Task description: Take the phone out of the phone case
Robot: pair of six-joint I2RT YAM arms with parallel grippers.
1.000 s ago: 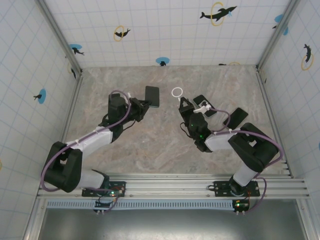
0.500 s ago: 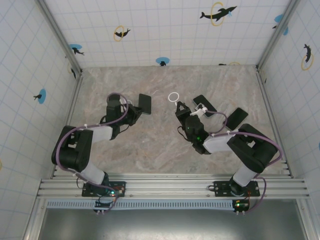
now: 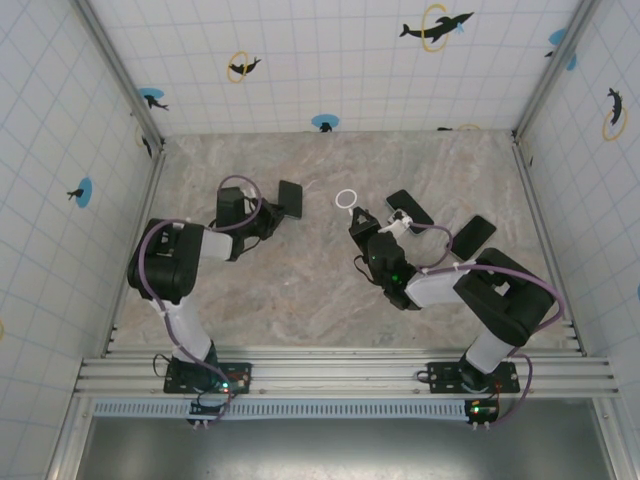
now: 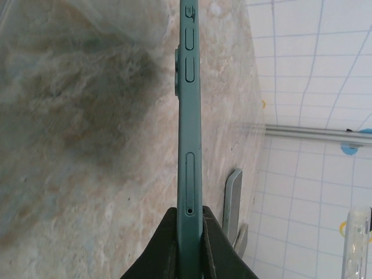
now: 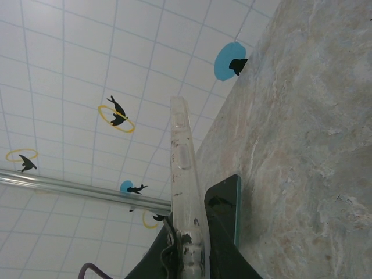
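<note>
- Left gripper (image 3: pixel 273 214): at the far left-centre of the table. Its fingers (image 4: pixel 168 247) are drawn narrow and clamped on the lower end of the phone.
- Phone (image 3: pixel 291 198): dark slab with a teal-green edge, out of its case and held by the left gripper. In the left wrist view it stands edge-on (image 4: pixel 189 116), with side buttons towards the top and a slot lower down. Whether it touches the table cannot be told.
- Right gripper (image 3: pixel 356 216): near the table's centre, pointing away from the arm bases. Its fingers (image 5: pixel 218 250) are pinched narrow on the clear phone case.
- Clear phone case (image 5: pixel 181 157): transparent shell, edge-on in the right wrist view, gripped at its lower end. It is apart from the phone, with open table between them. It also appears at the right edge of the left wrist view (image 4: pixel 356 238).
- White ring (image 3: pixel 347 199): at the middle of the case, just beyond the right gripper.
- Dark slab with a teal edge (image 5: pixel 224 209): just beyond the right fingers in the right wrist view; it appears to be the held phone.
- Second dark phone (image 3: pixel 410 210): flat on the table, just right of the right gripper.
- Third dark phone (image 3: pixel 472 236): flat on the table, further right and nearer the arm bases.
- Table (image 3: pixel 300 290): marble-patterned top.
- Walls (image 3: pixel 330 60): white tile with dolphin stickers.
</note>
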